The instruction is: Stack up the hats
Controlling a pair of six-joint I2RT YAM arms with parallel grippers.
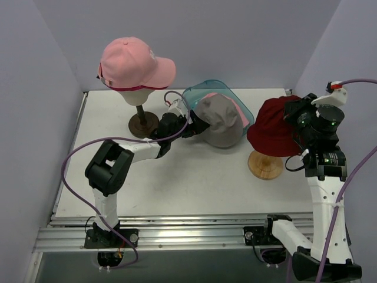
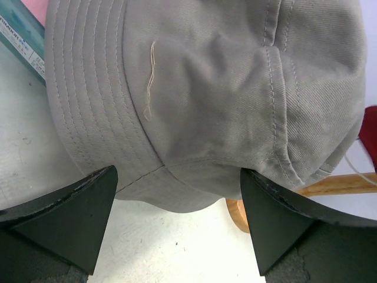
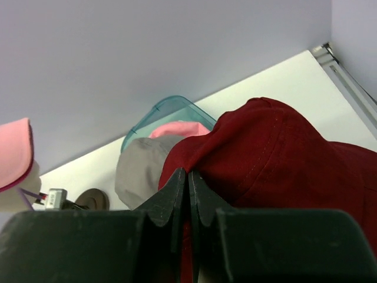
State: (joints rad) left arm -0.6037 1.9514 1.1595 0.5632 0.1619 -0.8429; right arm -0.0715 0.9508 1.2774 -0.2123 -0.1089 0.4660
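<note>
Far left, the pink cap (image 1: pixel 134 62) sits on its head form (image 1: pixel 134 94). Mid-bench, our left jaws stand wide and hold nothing, one either side of the near edge of the grey hat (image 2: pixel 200 88), which leans on the teal tray (image 1: pixel 206 84). We should reach deeper over the brim before closing. At right, the right jaws are shut tight against the dark red hat (image 3: pixel 271 159), held up above its wooden stand (image 1: pixel 265 165). They pinch fabric.
</note>
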